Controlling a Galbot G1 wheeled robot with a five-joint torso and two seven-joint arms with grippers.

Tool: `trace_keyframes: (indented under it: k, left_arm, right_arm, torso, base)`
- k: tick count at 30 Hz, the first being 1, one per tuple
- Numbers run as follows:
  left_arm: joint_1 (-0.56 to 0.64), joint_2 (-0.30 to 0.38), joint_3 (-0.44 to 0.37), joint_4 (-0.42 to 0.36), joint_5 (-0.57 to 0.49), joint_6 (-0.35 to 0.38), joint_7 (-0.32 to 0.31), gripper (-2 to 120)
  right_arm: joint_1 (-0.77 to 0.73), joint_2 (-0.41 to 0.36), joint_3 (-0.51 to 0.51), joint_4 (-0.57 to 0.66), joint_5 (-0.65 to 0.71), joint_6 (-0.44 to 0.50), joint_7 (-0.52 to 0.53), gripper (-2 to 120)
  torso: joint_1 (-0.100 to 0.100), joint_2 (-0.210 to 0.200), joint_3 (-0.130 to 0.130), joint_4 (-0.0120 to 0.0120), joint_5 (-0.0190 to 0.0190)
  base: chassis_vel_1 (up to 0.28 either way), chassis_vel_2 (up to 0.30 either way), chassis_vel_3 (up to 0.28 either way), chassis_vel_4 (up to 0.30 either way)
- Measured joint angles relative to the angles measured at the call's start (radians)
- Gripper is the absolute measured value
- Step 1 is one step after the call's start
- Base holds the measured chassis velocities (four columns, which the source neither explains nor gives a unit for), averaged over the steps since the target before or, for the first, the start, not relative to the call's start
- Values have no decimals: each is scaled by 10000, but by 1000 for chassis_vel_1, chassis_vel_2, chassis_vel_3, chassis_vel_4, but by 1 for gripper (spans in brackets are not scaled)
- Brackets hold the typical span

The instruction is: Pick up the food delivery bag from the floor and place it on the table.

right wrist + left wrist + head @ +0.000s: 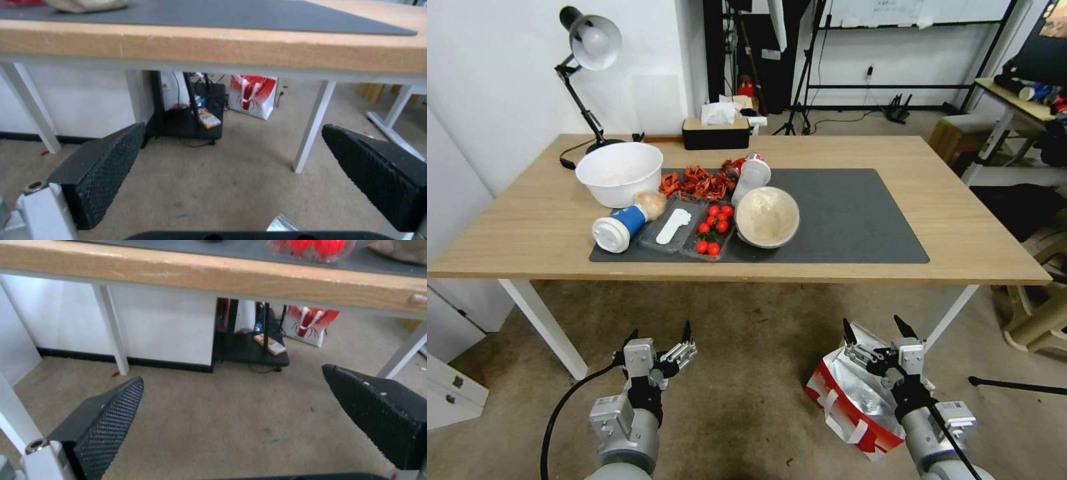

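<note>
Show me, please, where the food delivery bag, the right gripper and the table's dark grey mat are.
food delivery bag (854,407): head view, on its red and white side panel.
right gripper (879,328): head view, midway between its open fingertips, above the bag.
dark grey mat (854,213): head view, on its bare right half.

The table, light wood on white legs, spans the middle of the frame with a dark grey mat at centre. The floor fills the lower frame, and the food delivery bag rests on it at lower right.
</note>
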Motion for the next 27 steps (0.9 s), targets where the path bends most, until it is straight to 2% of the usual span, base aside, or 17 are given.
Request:
trace_keyframes:
  k: [27]
  left_arm:
    - [-22,4,-29,56,-28,-126,-29,100]
  right_arm:
    - [93,-48,13,-282,11,76,-51,100]
  torso:
    - [-521,-1228,-712,0,0]
  base:
    - [0,0,0,0]
